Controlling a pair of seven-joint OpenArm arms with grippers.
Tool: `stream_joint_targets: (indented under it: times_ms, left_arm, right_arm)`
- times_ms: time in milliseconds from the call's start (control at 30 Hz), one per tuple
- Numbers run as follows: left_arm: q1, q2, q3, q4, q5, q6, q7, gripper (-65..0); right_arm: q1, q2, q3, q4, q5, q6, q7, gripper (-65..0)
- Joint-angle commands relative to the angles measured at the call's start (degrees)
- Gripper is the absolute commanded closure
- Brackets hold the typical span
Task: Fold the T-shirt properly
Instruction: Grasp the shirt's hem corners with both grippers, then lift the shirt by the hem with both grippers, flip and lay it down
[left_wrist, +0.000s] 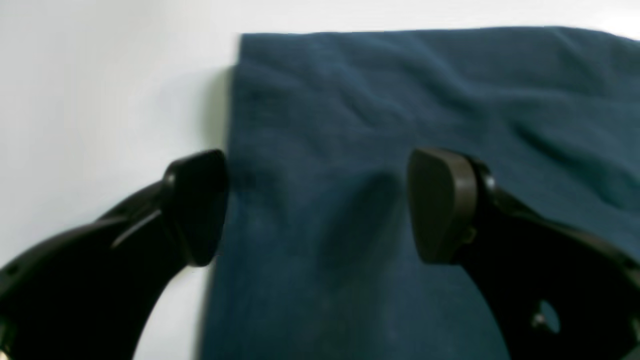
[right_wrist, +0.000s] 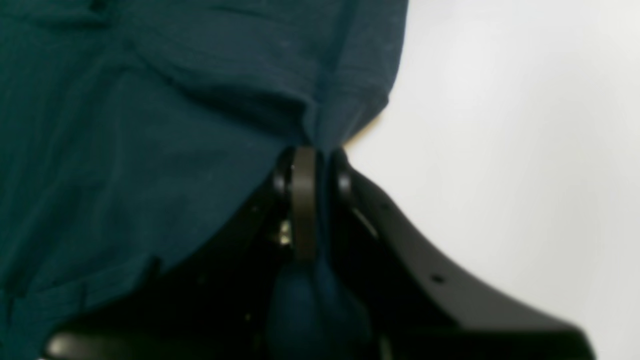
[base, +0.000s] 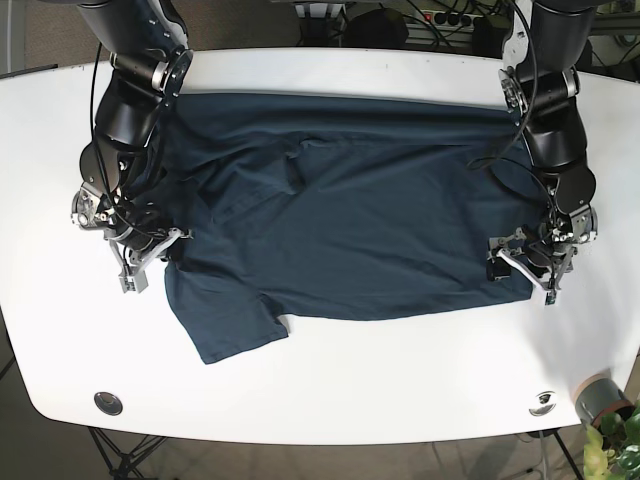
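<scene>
Cloth first: a dark teal cotton T-shirt (base: 350, 230) lies spread across the middle of the white oval worktop (base: 330, 380), mostly flat, with soft wrinkles over the body. One short sleeve (base: 225, 320) juts toward the near edge on the left side of the base view. The far edge of the shirt runs roughly parallel to the far edge of the worktop.

Right hand (right_wrist: 310, 165), black plastic, sits at the left side of the base view (base: 150, 255), low over the shirt's left edge. Wrist view shows its two fingers pressed together with a pinch of teal fabric between them; the cloth gathers into a small bunched fold right at the fingertips. Beyond the pinch the shirt edge meets bare white worktop to the right of that view.

Left hand (left_wrist: 317, 205), also black, is at the right side of the base view (base: 525, 262), over the shirt's right edge. Its fingers stand wide apart with nothing between them. One pad (left_wrist: 197, 205) hangs over bare worktop just beside the straight edge of the fabric, the other pad (left_wrist: 440, 205) over the cloth itself. Whether the pads touch the surface is not clear from the blurred wrist view.

Near right corner of the worktop: a small grey round object (base: 600, 397) at the rim, with green leaves (base: 618, 445) just beyond.
</scene>
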Motion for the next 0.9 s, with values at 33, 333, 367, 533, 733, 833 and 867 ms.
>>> stream_joint_targets:
  times_ms: [33,333,367,533,733,833,867]
  left_arm:
    - [-1.6,-0.5,0.0,0.5,-0.6,-2.8,1.7,-52.5]
    - [-1.6,-0.7,-0.4,0.5,-0.6,-5.2,2.2,-34.0]
    - [-1.5,-0.7,-0.4,0.5,-0.6,-5.2,2.1,-27.6]
    - [-1.3,-0.8,-0.1,0.5,-0.2,-4.8,2.1,-8.1]
    - [-1.2,-0.8,-0.5,1.0,-0.6,-5.0,1.3,0.0]
    - [-1.2,-0.8,-0.6,1.0,-0.7,-5.1,1.3,0.0]
    - [-1.2,-0.7,-0.6,1.2,-0.7,-5.1,1.4,0.0]
  right_arm:
    - [1.3,0.6,0.1,1.1,0.2,0.28,-0.1,-2.7]
    - [1.3,0.6,0.2,1.1,0.2,0.28,-0.1,-2.7]
    - [1.3,0.6,0.2,1.1,0.2,0.37,-0.1,-2.7]
    - [1.3,0.6,0.2,1.1,0.2,0.63,-0.1,-2.5]
    - [1.3,0.6,0.1,1.1,0.2,0.63,-0.1,-2.1]
    - [1.3,0.6,0.1,1.5,0.3,0.81,-0.3,-2.1]
    - [1.3,0.6,0.2,2.3,0.3,0.81,-0.4,-2.1]
